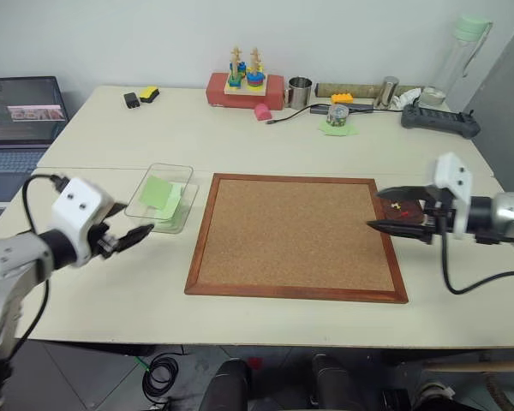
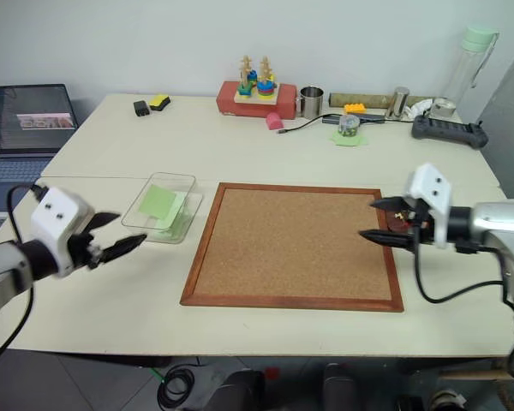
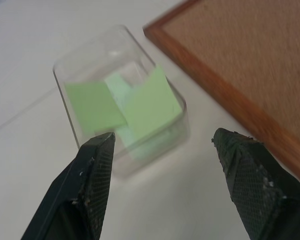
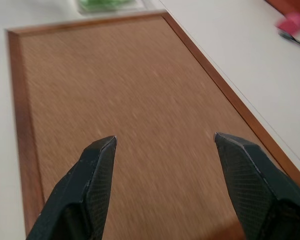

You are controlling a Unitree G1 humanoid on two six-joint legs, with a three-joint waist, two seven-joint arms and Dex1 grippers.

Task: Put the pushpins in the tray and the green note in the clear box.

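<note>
the green note (image 1: 161,193) is lying inside the clear box (image 1: 183,174), leaning a little against one wall. the box is sitting on the table (image 1: 111,291) just ahead of the left gripper (image 1: 130,236), which is hovering near it and not touching it. the fingers (image 3: 92,175) of this gripper are standing apart, with nothing between them (in the left wrist view the box and the note are showing in the gap beyond the tips). the corkboard (image 1: 295,235) is lying just beside the box, on the side away from the left gripper.

the tray (image 1: 400,206) is sitting at the right edge of the corkboard, right behind the right gripper (image 1: 379,211), which is partly covering it. small light specks, probably the pushpins (image 1: 397,205), are showing inside the tray, but they are too small to count. the right gripper is spread open and holding nothing, and it is pointing over the corkboard towards the box. in the right wrist view its two fingers (image 4: 90,185) are hanging above the bare cork surface.
</note>
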